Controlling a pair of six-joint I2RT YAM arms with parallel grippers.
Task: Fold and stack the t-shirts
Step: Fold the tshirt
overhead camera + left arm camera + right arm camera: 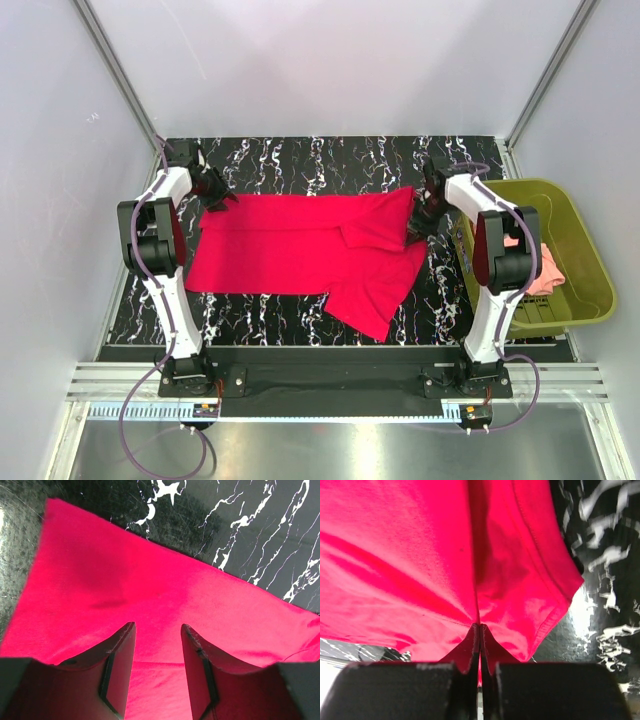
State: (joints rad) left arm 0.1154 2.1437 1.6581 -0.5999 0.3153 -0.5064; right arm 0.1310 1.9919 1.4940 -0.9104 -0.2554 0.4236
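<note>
The crimson red t-shirt (300,250) lies spread across the black marbled table, one sleeve pointing to the front right. My left gripper (216,193) is at its far left corner, open, fingers (122,650) apart just above the red cloth (150,590). My right gripper (422,215) is at the shirt's far right end, shut on a pinched fold of the red cloth (420,555), which pulls up in creases toward the jaws. The salmon-pink t-shirt (540,268) lies crumpled in the basket.
The olive-green plastic basket (590,260) stands at the table's right edge, close beside my right arm. Grey walls enclose the table on the left, back and right. Bare marbled table (320,165) shows behind the shirt.
</note>
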